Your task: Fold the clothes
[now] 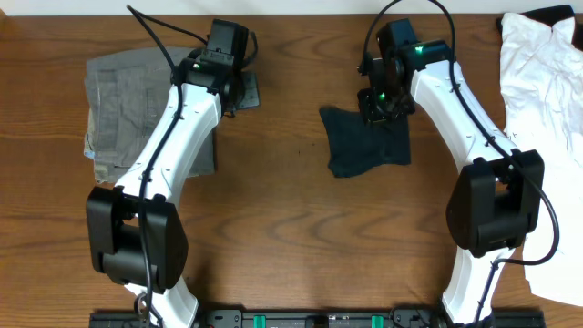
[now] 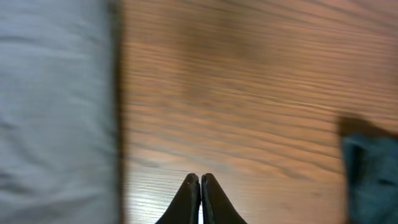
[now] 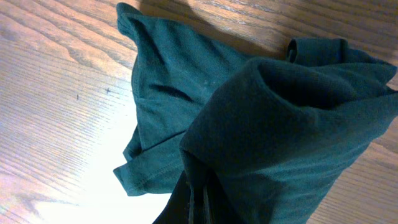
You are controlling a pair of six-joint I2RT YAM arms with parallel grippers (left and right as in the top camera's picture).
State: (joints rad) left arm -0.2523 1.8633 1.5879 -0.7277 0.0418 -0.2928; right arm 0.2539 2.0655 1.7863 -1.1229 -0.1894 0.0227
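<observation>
A dark teal garment [image 1: 369, 146] lies crumpled in the middle of the wooden table. My right gripper [image 1: 381, 107] is at its far edge and is shut on a fold of the teal cloth [image 3: 280, 124], which bunches up over the fingers [image 3: 198, 198]. My left gripper [image 1: 239, 89] is shut and empty above bare wood, just right of a folded grey garment [image 1: 127, 105]. In the left wrist view its fingertips [image 2: 200, 182] are pressed together, the grey cloth [image 2: 56, 112] is at the left and the teal garment's edge [image 2: 373, 174] is at the right.
A crumpled white garment [image 1: 547, 100] lies at the table's right edge, with a dark item [image 1: 557, 15] at the far right corner. A black rail [image 1: 319, 319] runs along the front edge.
</observation>
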